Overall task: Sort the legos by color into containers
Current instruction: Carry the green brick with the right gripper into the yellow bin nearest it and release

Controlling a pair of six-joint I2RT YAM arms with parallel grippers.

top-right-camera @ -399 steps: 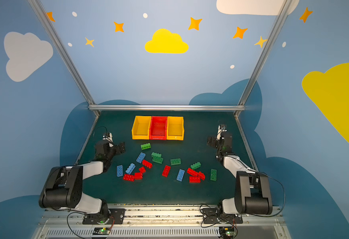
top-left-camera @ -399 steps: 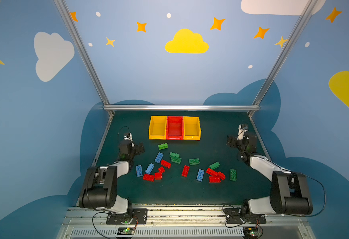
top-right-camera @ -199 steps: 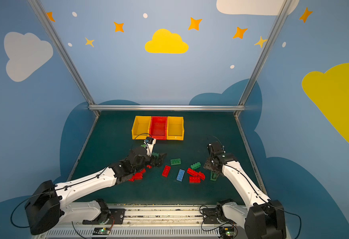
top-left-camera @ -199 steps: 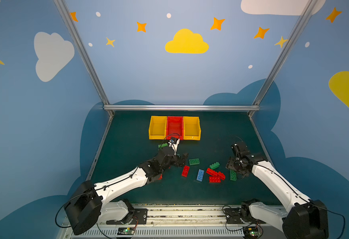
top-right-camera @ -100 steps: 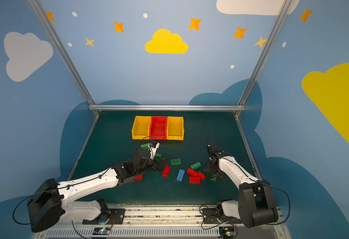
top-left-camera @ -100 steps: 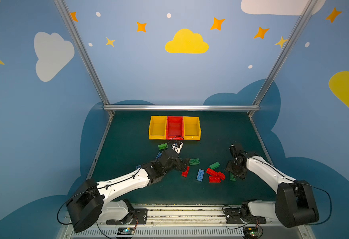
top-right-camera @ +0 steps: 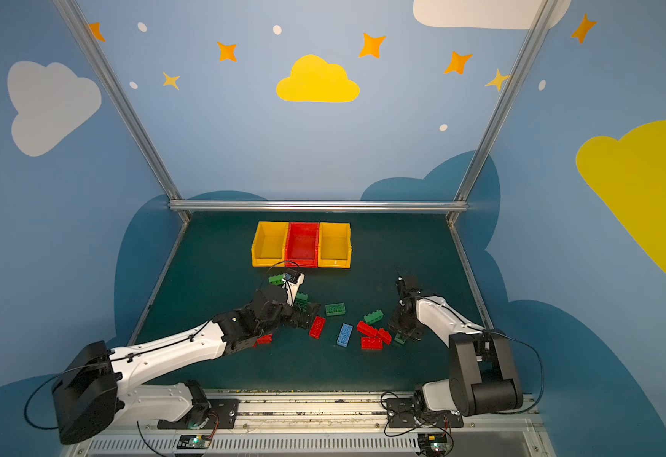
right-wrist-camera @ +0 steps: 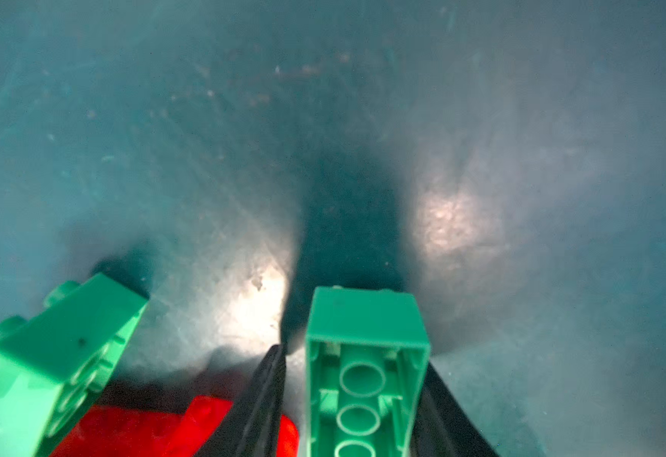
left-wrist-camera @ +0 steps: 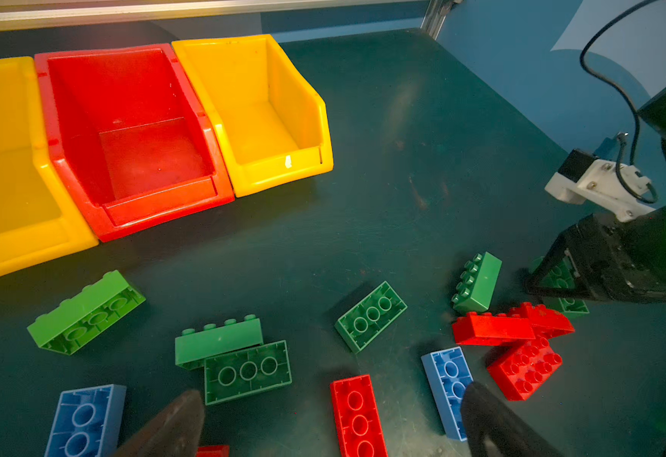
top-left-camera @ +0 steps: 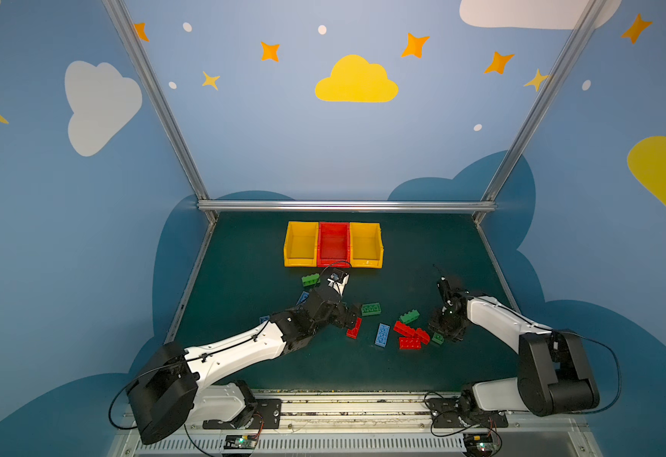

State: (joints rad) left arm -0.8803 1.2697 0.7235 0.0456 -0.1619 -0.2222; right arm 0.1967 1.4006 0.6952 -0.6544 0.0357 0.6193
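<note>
Red, green and blue legos lie scattered on the dark green table, with three containers in a row behind them: a yellow bin (top-left-camera: 301,259), a red bin (top-left-camera: 333,262) and another yellow bin (top-left-camera: 366,261). None of the bins holds a lego. My left gripper (left-wrist-camera: 329,415) hangs open low over a red lego (left-wrist-camera: 357,415), with one finger on either side and well off it. My right gripper (right-wrist-camera: 353,356) is down at the table astride a green lego (right-wrist-camera: 365,356). One finger is against that lego and the other is a sliver away.
A green lego (top-left-camera: 310,279) lies just in front of the bins. Red legos (top-left-camera: 409,342), a blue one (top-left-camera: 382,334) and green ones (top-left-camera: 371,308) sit between the two grippers. Metal rails edge the table at the back and sides.
My right gripper has dropped to the table over the green lego and its jaws have narrowed around it. The left gripper has slid nearer the red lego and stays wide.
</note>
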